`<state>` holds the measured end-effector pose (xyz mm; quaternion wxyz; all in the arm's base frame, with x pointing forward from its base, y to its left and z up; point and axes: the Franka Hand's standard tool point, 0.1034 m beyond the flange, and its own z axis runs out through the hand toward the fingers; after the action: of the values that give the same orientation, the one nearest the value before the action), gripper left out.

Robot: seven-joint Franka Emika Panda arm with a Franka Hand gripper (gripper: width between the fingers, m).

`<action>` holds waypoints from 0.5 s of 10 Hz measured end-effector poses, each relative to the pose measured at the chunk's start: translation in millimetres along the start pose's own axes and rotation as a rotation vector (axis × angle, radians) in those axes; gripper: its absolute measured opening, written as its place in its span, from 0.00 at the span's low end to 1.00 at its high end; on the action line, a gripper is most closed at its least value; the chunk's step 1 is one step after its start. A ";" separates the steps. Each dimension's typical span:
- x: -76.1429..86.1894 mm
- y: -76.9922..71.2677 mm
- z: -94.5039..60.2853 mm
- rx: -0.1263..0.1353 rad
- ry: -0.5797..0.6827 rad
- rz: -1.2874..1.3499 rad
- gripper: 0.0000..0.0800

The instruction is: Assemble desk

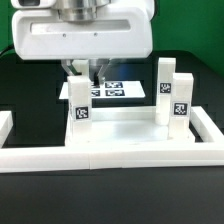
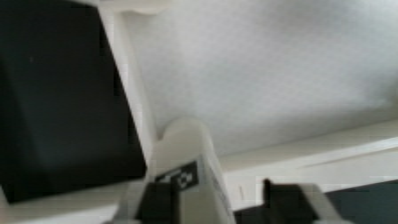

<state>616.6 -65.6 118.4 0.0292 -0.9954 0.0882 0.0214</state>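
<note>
I've got the tabletop (image 1: 120, 128) lying flat against the border rail (image 1: 120, 158) at the front of the exterior view, with four leg blocks standing on it: two at the exterior view's left (image 1: 78, 103), one behind the other, and two close together at the right, a taller-looking one behind (image 1: 166, 85) and one in front (image 1: 180, 105). The fourth leg is mostly hidden behind the front left one, between the gripper's fingers. The gripper (image 1: 82, 72) hangs just above and behind the front left leg, fingers (image 1: 72, 70) pointing down; it is just letting go of the rear left leg's top, though the wrist view is a little blurred (it shows a pale leg-like shape (image 2: 183, 170) up close against the tabletop surface). Main risk as I judge it: if the rear left leg isn't fully seated, pulling up or twisting could drag it out or tilt it, and a sideways nudge from a finger would do the same. Second risk: the arm's wide body (image 1: 85, 40) sits low over the work, so any swing toward the right could clip the rear right leg. The marker board (image 1: 118, 89) lies behind the tabletop, partly hidden by the gripper and legs. The rail corners at both sides (image 1: 5, 125) box the tabletop in, so it shouldn't slide forward, though backward looks unblocked.
</note>
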 end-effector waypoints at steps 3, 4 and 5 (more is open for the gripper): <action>1.9 -3.2 -12.9 -0.015 -0.015 -0.294 0.72; 5.5 7.0 -15.1 -0.010 -0.026 -0.278 0.78; 11.8 16.1 -14.7 -0.010 -0.036 -0.268 0.78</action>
<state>625.9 -84.5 131.6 0.0283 -0.9979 -0.0464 0.0357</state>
